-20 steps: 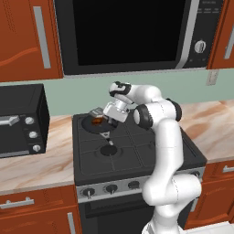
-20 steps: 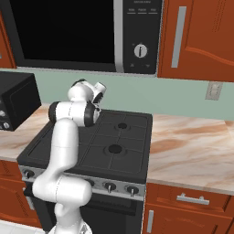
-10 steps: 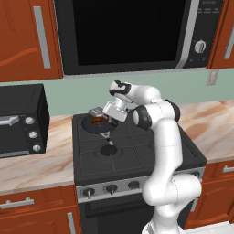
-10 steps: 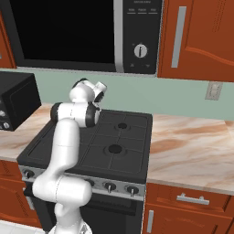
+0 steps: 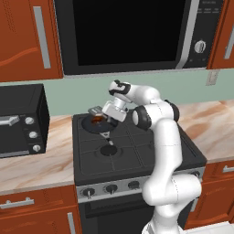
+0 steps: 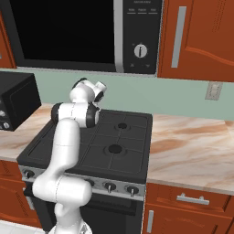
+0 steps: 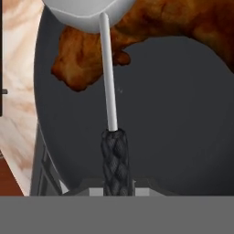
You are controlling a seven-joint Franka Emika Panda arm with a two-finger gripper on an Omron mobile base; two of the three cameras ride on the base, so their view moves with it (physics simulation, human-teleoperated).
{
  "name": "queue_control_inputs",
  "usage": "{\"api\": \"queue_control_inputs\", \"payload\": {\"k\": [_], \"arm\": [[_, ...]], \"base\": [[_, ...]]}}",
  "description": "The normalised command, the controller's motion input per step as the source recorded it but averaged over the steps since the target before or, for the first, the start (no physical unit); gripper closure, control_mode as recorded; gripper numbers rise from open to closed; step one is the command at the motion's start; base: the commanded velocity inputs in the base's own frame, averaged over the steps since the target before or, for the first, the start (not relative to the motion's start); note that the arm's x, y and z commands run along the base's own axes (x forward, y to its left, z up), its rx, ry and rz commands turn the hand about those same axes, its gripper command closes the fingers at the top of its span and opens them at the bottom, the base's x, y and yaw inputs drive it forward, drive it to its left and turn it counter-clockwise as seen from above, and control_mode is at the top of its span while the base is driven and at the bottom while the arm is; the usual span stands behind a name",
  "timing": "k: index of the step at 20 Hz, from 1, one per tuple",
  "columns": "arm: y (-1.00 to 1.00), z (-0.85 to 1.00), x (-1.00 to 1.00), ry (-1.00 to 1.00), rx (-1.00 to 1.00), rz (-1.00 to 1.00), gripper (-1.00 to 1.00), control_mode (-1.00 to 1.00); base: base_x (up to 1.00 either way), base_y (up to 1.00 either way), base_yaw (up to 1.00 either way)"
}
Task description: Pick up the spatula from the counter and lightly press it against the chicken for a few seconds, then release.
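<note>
A: What setting is this?
B: Home kitchen. Left base view: black stove (image 5: 137, 153) at centre, knobs (image 5: 110, 188) at 6 o'clock, microwave (image 5: 137, 32) at 12.
A: Anything else?
B: Toaster oven (image 5: 20, 119) at 9 on marble counter (image 5: 41, 162). Red-brown wood cabinets (image 5: 27, 36) at 10. Right base view: wall outlet (image 6: 212, 91) at 3.

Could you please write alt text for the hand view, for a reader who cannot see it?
A spatula, with a grey head on a thin pale shaft and a dark braided handle, reaches up the frame so its head overlaps a piece of browned chicken lying in a dark round pan. Marbled counter shows along the left edge.
</note>
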Motion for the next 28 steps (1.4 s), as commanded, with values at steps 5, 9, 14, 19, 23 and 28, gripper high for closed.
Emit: {"api": "queue_control_inputs", "payload": {"k": [5,9,14,19,23,28], "arm": [[0.13,-0.08,0.0,0.0,-0.01,0.0,1.0,-1.0],[0.08,0.0,-0.1,0.0,0.0,0.0,1.0,-1.0],[0.0,0.0,-0.4,-0.01,0.0,0.0,1.0,-1.0],[0.0,0.16,-0.51,-0.05,0.0,0.0,1.0,-1.0],[0.0,0.25,-0.57,-0.09,0.0,0.0,1.0,-1.0],[0.0,0.25,-0.56,-0.12,0.0,0.0,1.0,-1.0]], "base": [[0.0,0.0,0.0],[0.0,0.0,0.0],[0.0,0.0,0.0],[0.0,0.0,0.0],[0.0,0.0,0.0],[0.0,0.0,0.0]]}}
